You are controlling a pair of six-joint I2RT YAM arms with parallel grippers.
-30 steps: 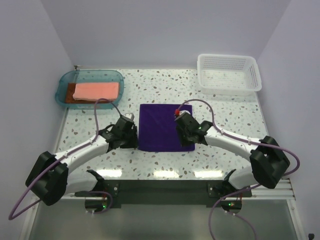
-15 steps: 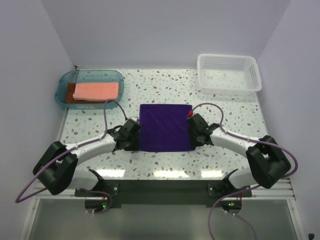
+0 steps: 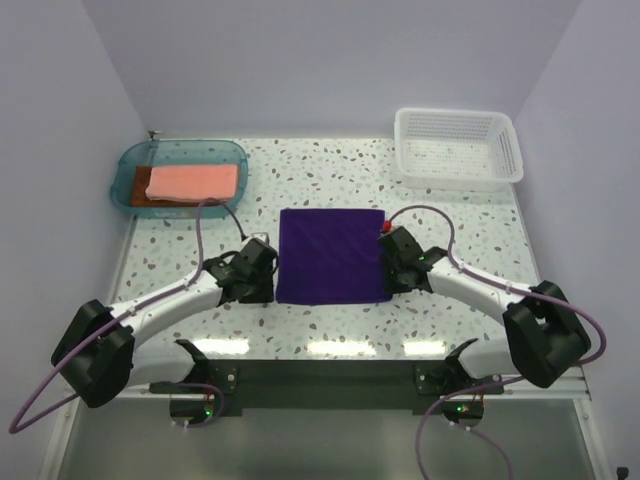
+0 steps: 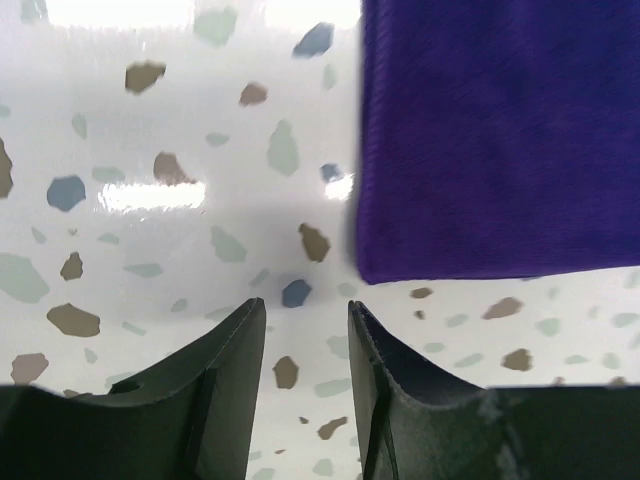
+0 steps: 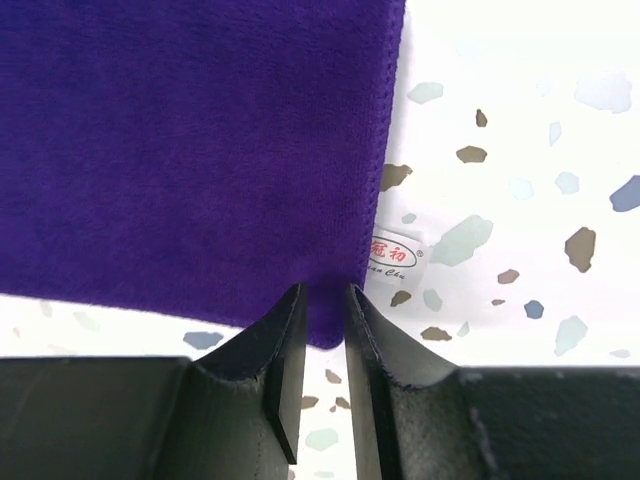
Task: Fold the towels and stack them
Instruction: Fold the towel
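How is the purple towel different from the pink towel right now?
The purple towel lies spread on the table, while the pink towel sits in the teal tray. The purple towel shows a near-square outline, and the pink towel is a narrower strip that looks folded. The purple towel lies alone, whereas the pink towel rests on a brown towel. Both lie flat.
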